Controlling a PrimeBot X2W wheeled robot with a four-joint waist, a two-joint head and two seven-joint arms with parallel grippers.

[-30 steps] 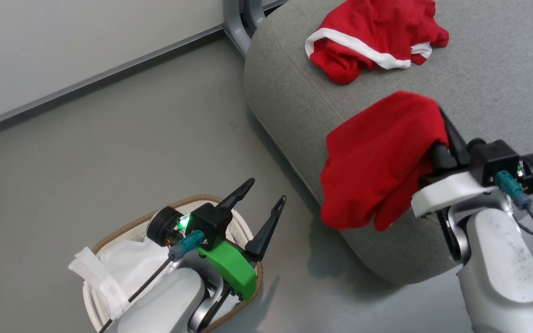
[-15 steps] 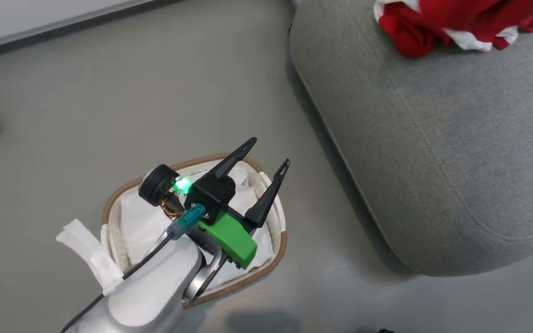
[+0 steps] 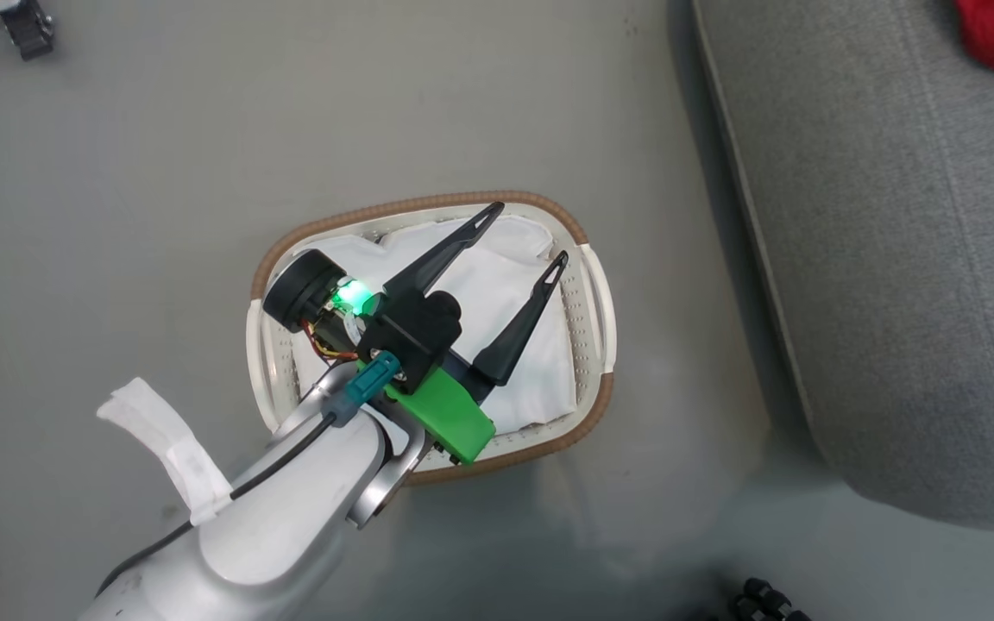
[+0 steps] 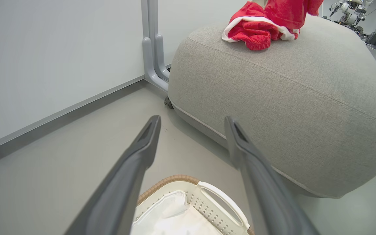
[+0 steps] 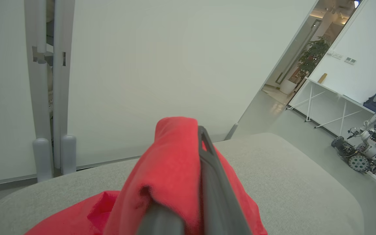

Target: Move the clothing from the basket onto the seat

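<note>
Grey floor (image 3: 117, 172), basket (image 3: 428, 203) showing white lining (image 3: 549, 371) beneath wide-open left tool (image 3: 530, 231); right tool (image 5: 189, 130) clenched on red clothing (image 5: 162, 182) above seat (image 5: 289, 182), seemingly mid-transfer, next needing lowering and release.

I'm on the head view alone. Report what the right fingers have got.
Observer: The right gripper is shut on a red garment, which drapes over its fingers.
Operator: Say what lies under it.
Observer: The seat. Its grey cushion spreads below and beyond the held cloth.
Operator: Describe the red patch in my top right corner.
Observer: That is another red garment with white trim, crumpled on top of the seat.
</note>
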